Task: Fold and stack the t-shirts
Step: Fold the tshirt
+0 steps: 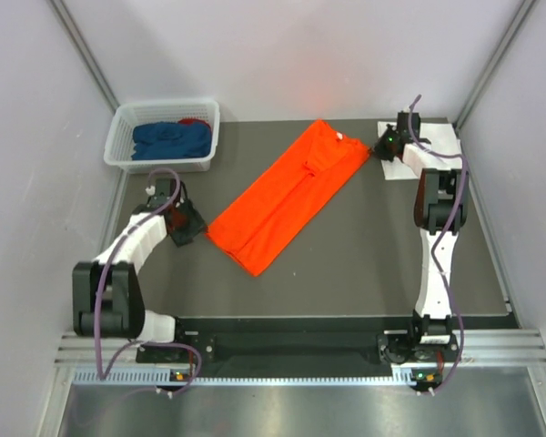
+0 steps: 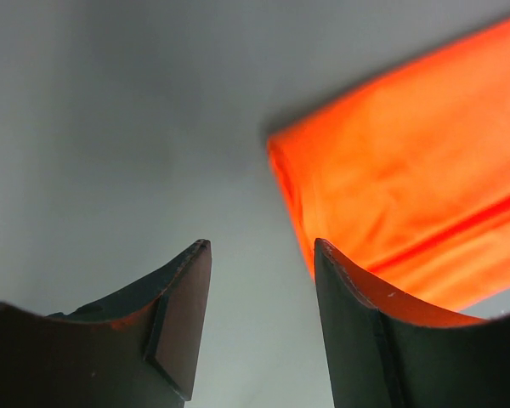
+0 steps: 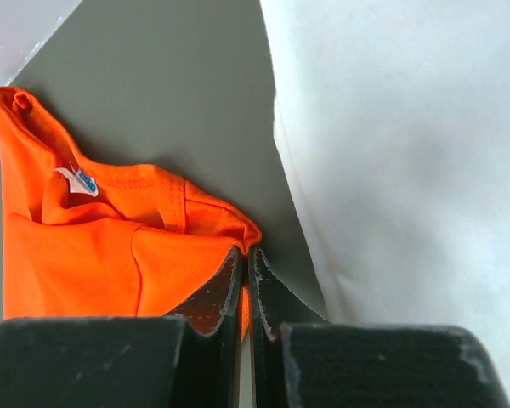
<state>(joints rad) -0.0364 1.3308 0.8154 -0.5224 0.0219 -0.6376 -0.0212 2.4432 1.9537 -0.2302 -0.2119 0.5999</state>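
A dark grey bench fills the scene, seen from above, with pale walls on three sides.

Across its middle lies the orange t-shirt. It is folded lengthwise into a long band and runs diagonally from near left to far right, with its collar at the far end. It looks partly folded: narrowed, but not yet shortened into a compact square.

In the far right corner a white t-shirt lies flat on the bench. Most of it is hidden by the right arm, so whether it is fully folded cannot be told. It may be the start of the stack.

In the far left corner stands a white lattice basket. It holds a crumpled dark blue t-shirt with a red t-shirt peeking out behind it. Neither has been unpacked or folded.

The right hand is at the collar end of the orange t-shirt. Its jaws are pressed together and appear to pinch the shoulder corner of the cloth, just beside the white t-shirt.

The left hand is just beside the band's near left corner. Its jaws stand well apart with nothing between them.

Judging by this, one shirt is mid-fold, one is perhaps done, and two are left to do.
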